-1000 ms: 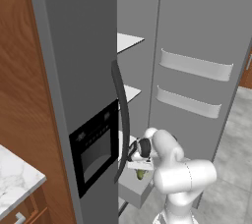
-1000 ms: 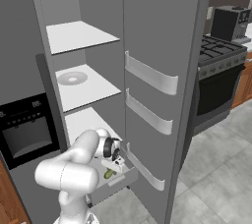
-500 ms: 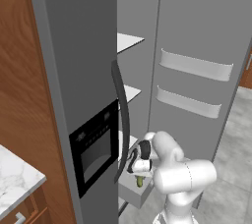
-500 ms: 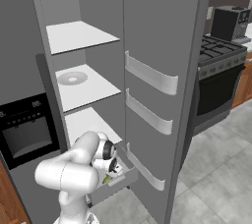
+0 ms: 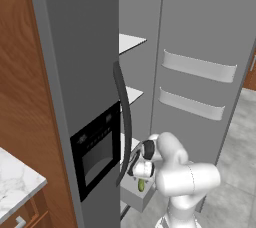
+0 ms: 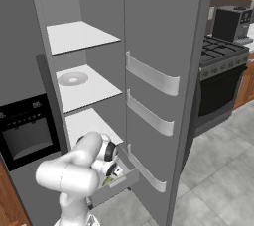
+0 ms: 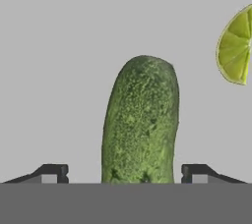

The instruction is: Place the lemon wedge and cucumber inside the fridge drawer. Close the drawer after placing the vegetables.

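While fingertips (image 7: 53, 173) stand apart, cucumber (image 7: 140, 122) lies between.

Cucumber (image 7: 140, 120): lies in the fridge drawer (image 5: 141, 199), between the spread fingertips (image 7: 51, 173), clear of both.
Lemon wedge (image 7: 235, 46): in the same drawer, at two o'clock from the cucumber in the hand view, apart from it.
Gripper (image 5: 139, 168): directly over the drawer.

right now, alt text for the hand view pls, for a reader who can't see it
A green cucumber lies on the plain grey floor of the fridge drawer, between the hand's two spread fingertips, which stand clear of it. A lemon wedge lies apart from the cucumber at the upper right edge.
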